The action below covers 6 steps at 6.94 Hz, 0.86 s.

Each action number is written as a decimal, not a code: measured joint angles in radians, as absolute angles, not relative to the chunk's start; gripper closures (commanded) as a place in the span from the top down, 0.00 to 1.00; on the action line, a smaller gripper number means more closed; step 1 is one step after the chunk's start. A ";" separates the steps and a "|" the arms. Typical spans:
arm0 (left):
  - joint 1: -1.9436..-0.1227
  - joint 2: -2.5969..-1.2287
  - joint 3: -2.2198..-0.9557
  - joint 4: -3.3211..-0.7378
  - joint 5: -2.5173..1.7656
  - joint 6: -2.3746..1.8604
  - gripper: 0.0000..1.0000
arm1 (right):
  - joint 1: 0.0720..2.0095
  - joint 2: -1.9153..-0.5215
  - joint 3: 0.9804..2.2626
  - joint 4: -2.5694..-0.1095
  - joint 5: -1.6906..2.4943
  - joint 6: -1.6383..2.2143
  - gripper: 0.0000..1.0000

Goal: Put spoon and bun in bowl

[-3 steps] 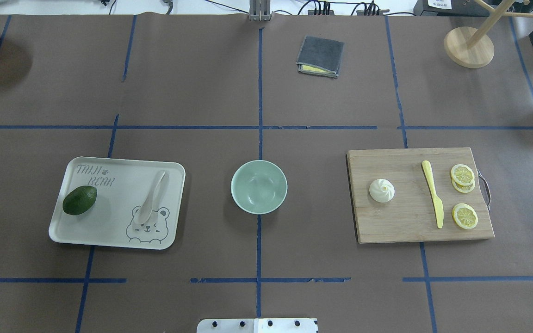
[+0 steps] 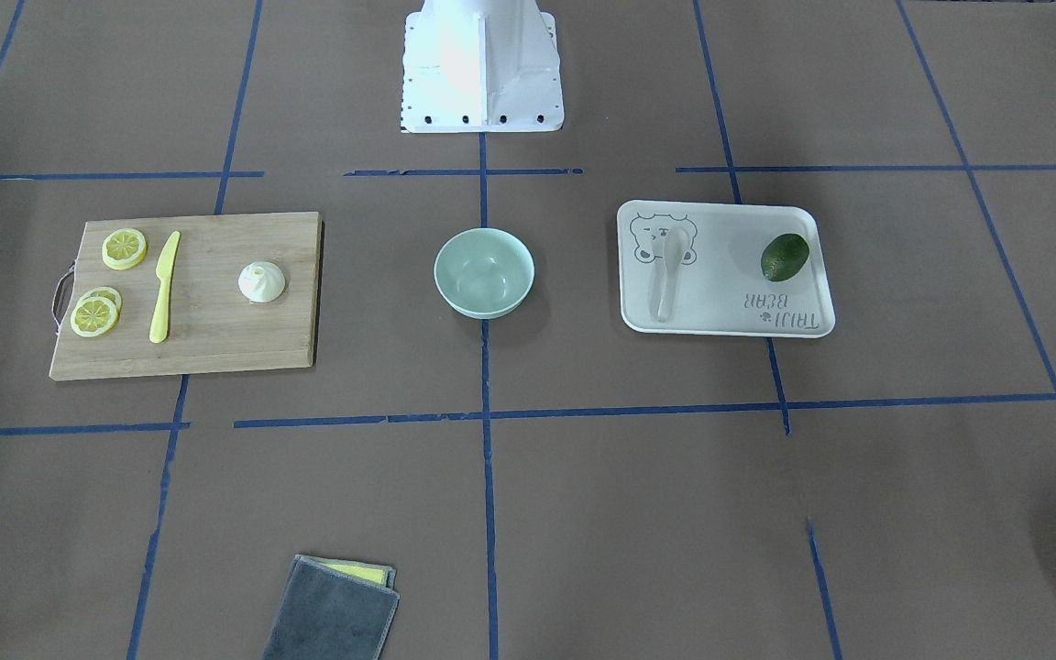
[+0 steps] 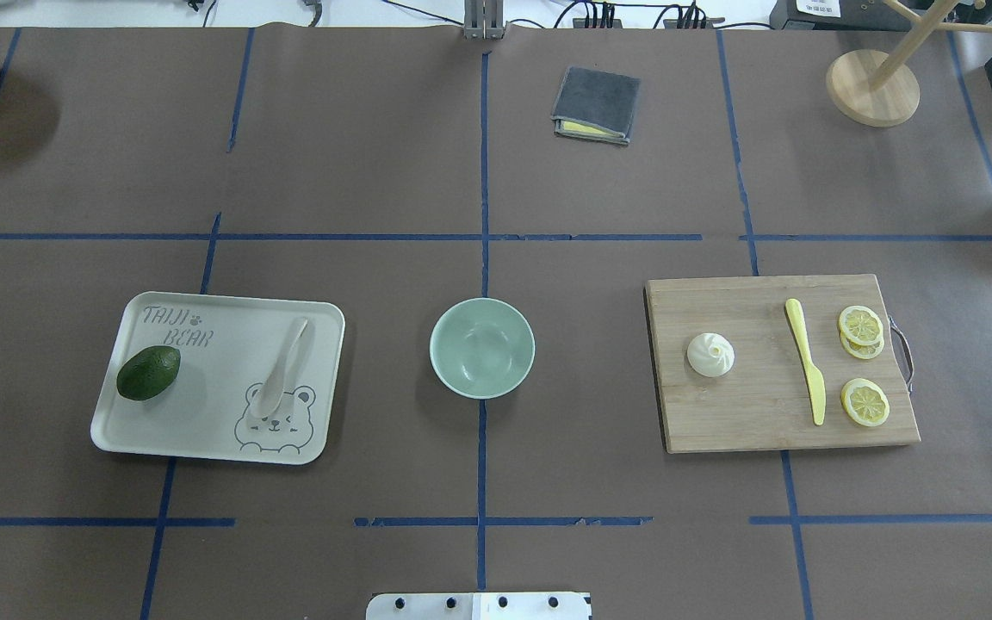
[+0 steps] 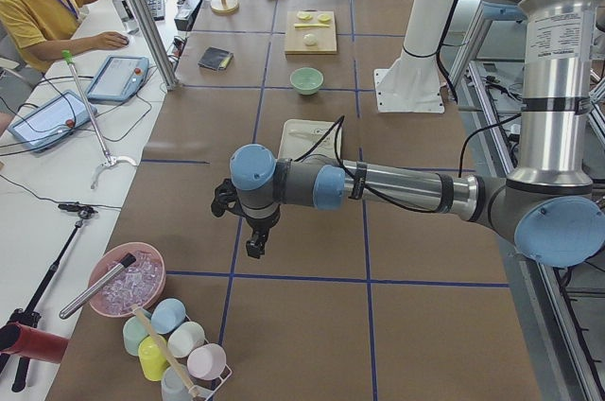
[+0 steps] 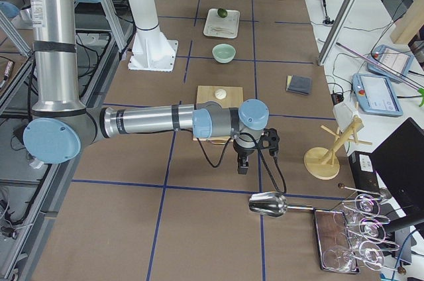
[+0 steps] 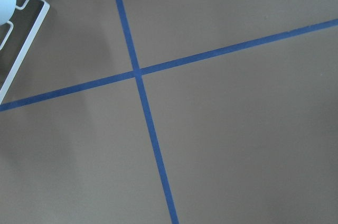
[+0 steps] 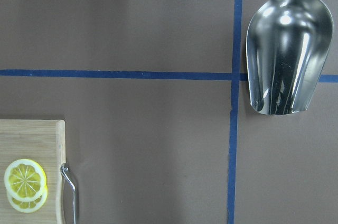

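Right gripper [image 5: 242,167] hangs over the table just off the cutting board's [image 3: 746,405] handle end; can't tell if the fingers are spread. Of the task's things, nearest it is the bun [image 3: 710,354] on the board, then the bowl [image 3: 482,347]. Farthest is the spoon [image 3: 282,368] on the tray [image 3: 195,405], near the left gripper [image 4: 253,247], whose open or closed state also can't be told.

Lighting is bright, even and diffuse, from above. A soft, faint shadow lies on the worktop [image 3: 375,155] just beside the bowl [image 3: 482,348]. In the front-facing view, the white robot base [image 2: 482,64] behind the bowl is overexposed. The metal scoop [image 7: 288,55] shows specular glare. All views are sharp.
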<state>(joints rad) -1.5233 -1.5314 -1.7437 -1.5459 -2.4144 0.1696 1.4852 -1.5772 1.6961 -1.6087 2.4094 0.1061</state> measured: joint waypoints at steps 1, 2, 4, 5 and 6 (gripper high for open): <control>-1.521 -1.533 -1.751 -1.546 -2.414 0.171 1.00 | 1.485 -1.578 1.699 -1.611 2.411 0.107 1.00; -1.520 -1.534 -1.751 -1.559 -2.415 0.174 1.00 | 1.485 -1.580 1.696 -1.610 2.413 0.109 1.00; -1.513 -1.520 -1.737 -1.646 -2.436 0.179 1.00 | 1.483 -1.581 1.687 -1.608 2.417 0.106 1.00; -1.488 -1.515 -1.736 -1.715 -2.484 0.174 1.00 | 1.481 -1.582 1.688 -1.608 2.423 0.105 1.00; -1.422 -1.522 -1.741 -1.792 -2.544 0.109 1.00 | 1.476 -1.582 1.693 -1.607 2.434 0.104 1.00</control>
<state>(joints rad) -1.4216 -1.5224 -1.7408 -1.7916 -2.5439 0.1092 1.4763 -1.5822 1.6934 -1.6069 2.4342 0.1039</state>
